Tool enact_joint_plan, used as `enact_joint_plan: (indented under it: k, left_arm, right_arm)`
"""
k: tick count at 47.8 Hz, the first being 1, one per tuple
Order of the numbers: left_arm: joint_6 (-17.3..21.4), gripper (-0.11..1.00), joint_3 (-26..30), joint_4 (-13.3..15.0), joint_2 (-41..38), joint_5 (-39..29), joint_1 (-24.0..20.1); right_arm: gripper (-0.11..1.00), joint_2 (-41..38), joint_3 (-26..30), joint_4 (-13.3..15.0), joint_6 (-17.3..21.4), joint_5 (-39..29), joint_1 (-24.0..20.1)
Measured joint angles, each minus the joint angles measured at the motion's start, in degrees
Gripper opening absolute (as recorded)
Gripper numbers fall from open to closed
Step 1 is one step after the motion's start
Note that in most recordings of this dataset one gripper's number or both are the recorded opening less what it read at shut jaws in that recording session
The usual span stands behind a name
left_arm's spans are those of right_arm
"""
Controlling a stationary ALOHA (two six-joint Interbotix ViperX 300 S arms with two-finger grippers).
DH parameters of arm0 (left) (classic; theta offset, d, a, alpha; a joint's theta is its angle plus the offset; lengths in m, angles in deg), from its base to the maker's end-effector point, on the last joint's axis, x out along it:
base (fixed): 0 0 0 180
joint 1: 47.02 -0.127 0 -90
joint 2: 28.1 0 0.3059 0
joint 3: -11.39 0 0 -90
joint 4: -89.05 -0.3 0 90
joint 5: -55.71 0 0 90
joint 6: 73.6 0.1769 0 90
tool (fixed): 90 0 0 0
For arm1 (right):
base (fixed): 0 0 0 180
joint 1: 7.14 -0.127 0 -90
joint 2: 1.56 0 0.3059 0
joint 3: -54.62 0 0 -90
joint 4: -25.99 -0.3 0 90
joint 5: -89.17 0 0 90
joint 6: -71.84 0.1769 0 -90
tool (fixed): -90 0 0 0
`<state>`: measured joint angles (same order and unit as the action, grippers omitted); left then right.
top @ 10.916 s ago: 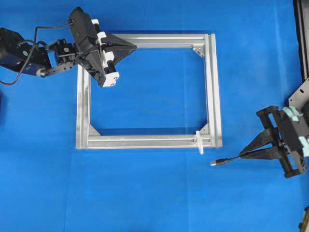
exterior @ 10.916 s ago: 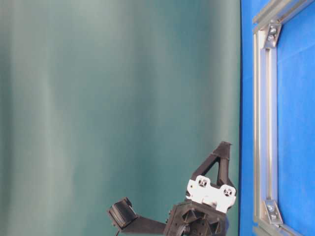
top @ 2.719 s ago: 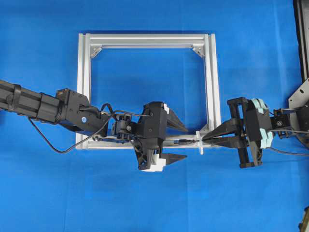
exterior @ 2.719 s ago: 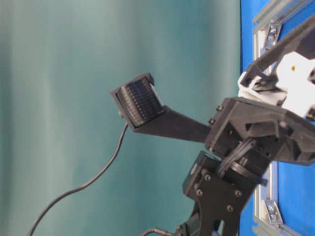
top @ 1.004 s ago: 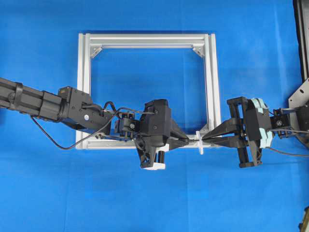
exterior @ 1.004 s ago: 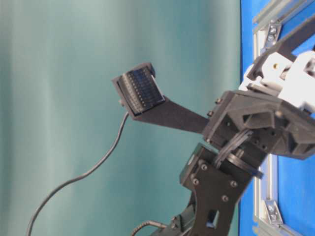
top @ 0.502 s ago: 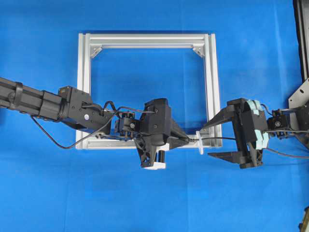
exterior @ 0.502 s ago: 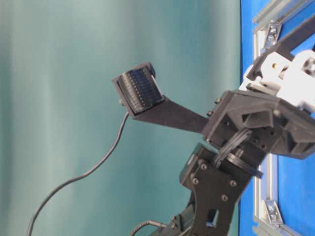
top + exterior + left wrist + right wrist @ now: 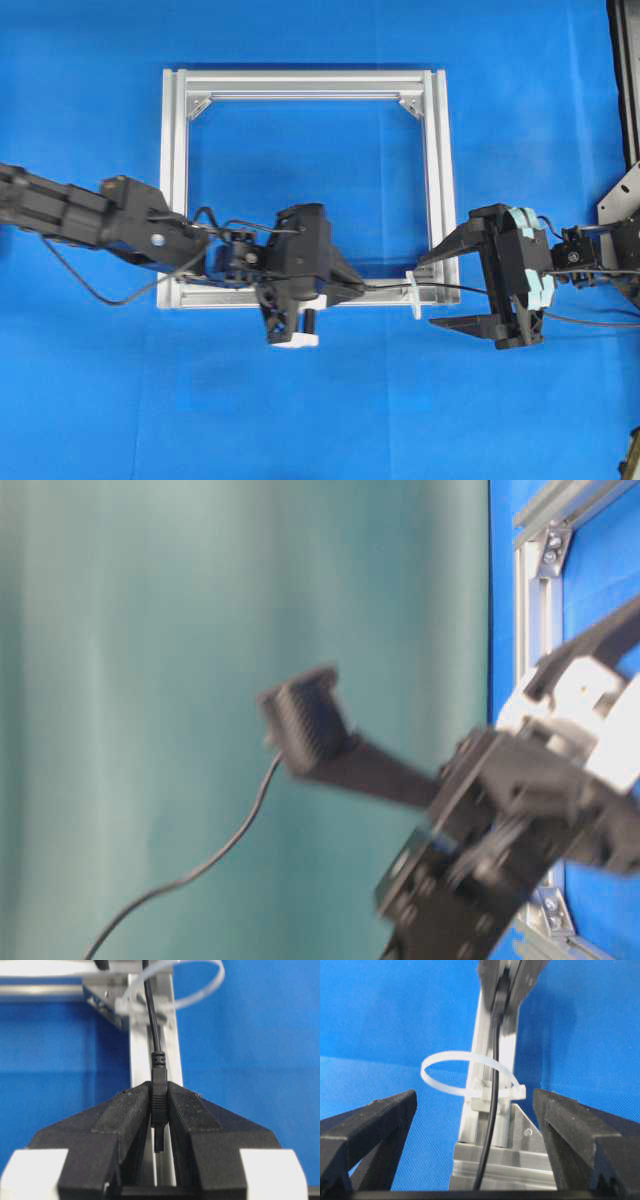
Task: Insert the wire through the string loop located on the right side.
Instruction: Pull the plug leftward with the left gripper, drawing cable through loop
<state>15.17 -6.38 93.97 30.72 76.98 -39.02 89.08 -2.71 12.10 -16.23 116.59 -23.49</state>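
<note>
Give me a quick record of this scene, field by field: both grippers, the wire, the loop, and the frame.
left gripper: shut on the wire's plug
right gripper: open, the wire running between its fingers
wire: passes through the loop
loop: whitish tie on the frame's right end
frame: aluminium, flat on the blue table

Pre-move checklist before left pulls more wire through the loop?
1. Left hand shut on the wire's plug: ok.
2. Wire runs through the string loop: ok, seen from both wrist views.
3. Right hand open, off the wire: ok.
4. String loop seated on the aluminium frame: ok.
5. Slack behind the right hand: cannot tell.
6. Table-level view usable: not ok, blurred.
</note>
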Motion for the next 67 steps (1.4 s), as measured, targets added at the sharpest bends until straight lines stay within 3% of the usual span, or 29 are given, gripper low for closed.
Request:
enact_joint_plan:
  k: [19,38,50,67]
  left_arm:
    - [0.0,0.1,-18.5,0.0,13.4,5.1,3.1]
    - [-3.7,0.1,-35.5,0.0,22.1,12.2,3.6]
    - [-3.8,0.1,-40.0,0.0,25.0,14.1,5.6]
    - [-3.8,0.1,-39.6,0.0,25.0,12.7,6.0]
  right_arm:
    - [0.89,0.0,0.8,-0.1,0.0,-0.5,0.0]
    - [0.88,0.0,2.5,-0.1,0.1,-3.1,0.0]
    - [0.88,0.0,2.7,0.0,0.1,-3.2,0.1]
    - [0.88,0.0,2.7,0.0,0.1,-3.2,0.0]
